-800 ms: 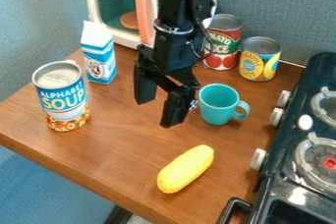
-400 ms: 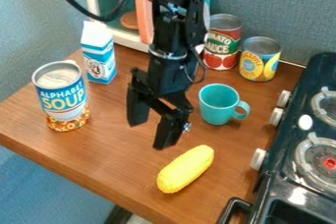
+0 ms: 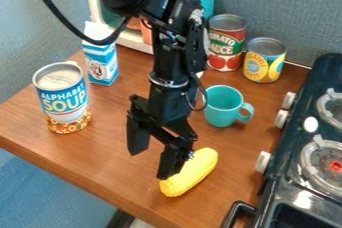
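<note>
The black gripper (image 3: 149, 165) hangs over the middle of the wooden table, its fingers spread apart with nothing between them. Its right finger overlaps the upper left side of the yellow corn (image 3: 192, 173); whether they touch I cannot tell. The corn lies at a slant near the table's front right. Behind and to the right of the gripper stands a teal cup (image 3: 223, 106), upright, with its handle to the right.
A soup can (image 3: 61, 97) stands at the left, a blue and white carton (image 3: 100, 62) behind it. Two cans, one red (image 3: 226, 43) and one yellow (image 3: 264, 60), are at the back. The black stove (image 3: 304, 137) borders the right; a toy microwave (image 3: 136, 43) stands behind the arm.
The gripper has come forward, toward the view's bottom edge, from beside the cup to the corn's upper left side. It has stayed open, and the objects have kept their places.
</note>
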`<state>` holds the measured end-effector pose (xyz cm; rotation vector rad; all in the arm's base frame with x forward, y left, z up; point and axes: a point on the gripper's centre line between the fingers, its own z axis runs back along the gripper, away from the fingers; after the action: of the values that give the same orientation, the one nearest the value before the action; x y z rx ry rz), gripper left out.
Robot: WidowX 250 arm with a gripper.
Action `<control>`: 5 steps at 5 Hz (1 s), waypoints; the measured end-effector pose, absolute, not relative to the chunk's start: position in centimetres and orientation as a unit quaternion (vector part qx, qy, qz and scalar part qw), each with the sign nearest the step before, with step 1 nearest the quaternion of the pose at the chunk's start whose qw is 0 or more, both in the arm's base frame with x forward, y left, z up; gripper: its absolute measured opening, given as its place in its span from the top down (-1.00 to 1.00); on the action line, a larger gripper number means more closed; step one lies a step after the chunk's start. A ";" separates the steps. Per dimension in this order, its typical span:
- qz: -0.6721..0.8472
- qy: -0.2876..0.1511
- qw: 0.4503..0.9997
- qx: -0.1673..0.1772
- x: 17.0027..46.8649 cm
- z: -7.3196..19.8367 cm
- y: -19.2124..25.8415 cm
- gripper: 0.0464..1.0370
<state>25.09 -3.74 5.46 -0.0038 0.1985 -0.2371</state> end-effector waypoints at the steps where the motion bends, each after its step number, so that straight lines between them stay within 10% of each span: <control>1: -0.125 0.099 0.987 -0.025 25.1 4.8 -4.9 -0.93; 5: -0.130 0.133 0.983 -0.009 27.6 1.4 -6.9 -0.93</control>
<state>27.62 -6.88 1.45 -0.0185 0.2683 -0.2605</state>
